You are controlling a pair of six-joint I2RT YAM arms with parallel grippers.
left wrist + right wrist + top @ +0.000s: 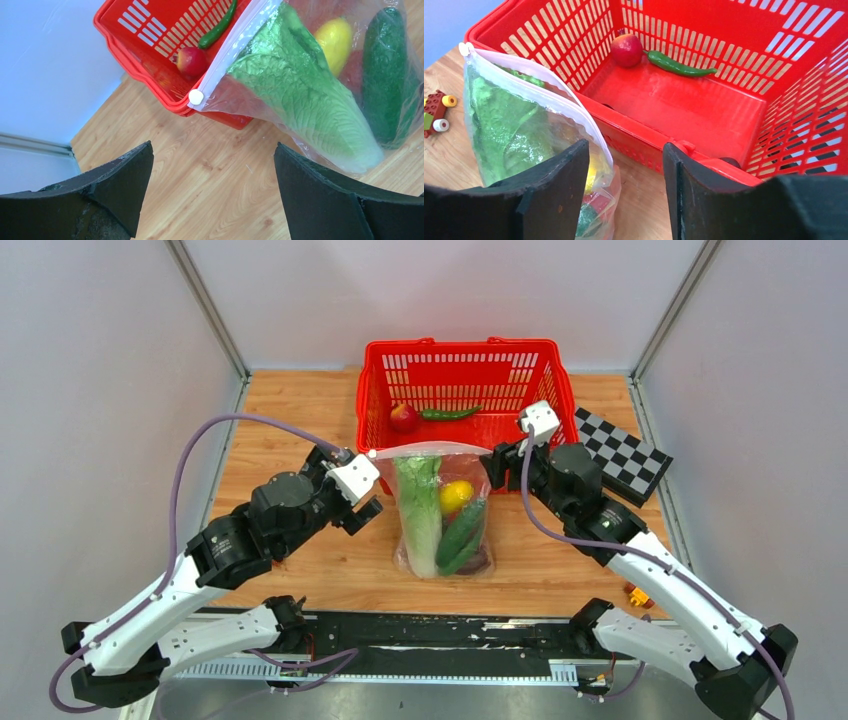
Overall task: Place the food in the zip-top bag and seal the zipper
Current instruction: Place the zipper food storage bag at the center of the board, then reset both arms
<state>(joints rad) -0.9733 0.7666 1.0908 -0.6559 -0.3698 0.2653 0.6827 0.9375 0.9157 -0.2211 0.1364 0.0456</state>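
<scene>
1. Wooden table (290, 420) inside pale walls; a red basket (460, 350) sits at the far middle.
2. You will find the zip-top bag (478, 472) at the table's centre, just in front of the basket. Its long axis runs near to far, mouth end pointing away from the arms and resting against the basket's near wall.
3. The zipper (425, 450) runs left to right across that mouth, with its white slider (196, 97) at the left end. The track looks open, but you cannot be sure from these views.
4. Inside the bag, all lying lengthwise: lettuce (418, 515) on the left, lemon (456, 495), cucumber (462, 533).
5. In the basket: an apple (404, 418) and a chili (450, 413), touching or nearly so.
6. Left gripper (212, 150): claw spread wide, nothing between the fingers, just beside the bag's left corner.
7. Right gripper (626, 147): claw parted, holding nothing, at the bag's right corner.
</scene>
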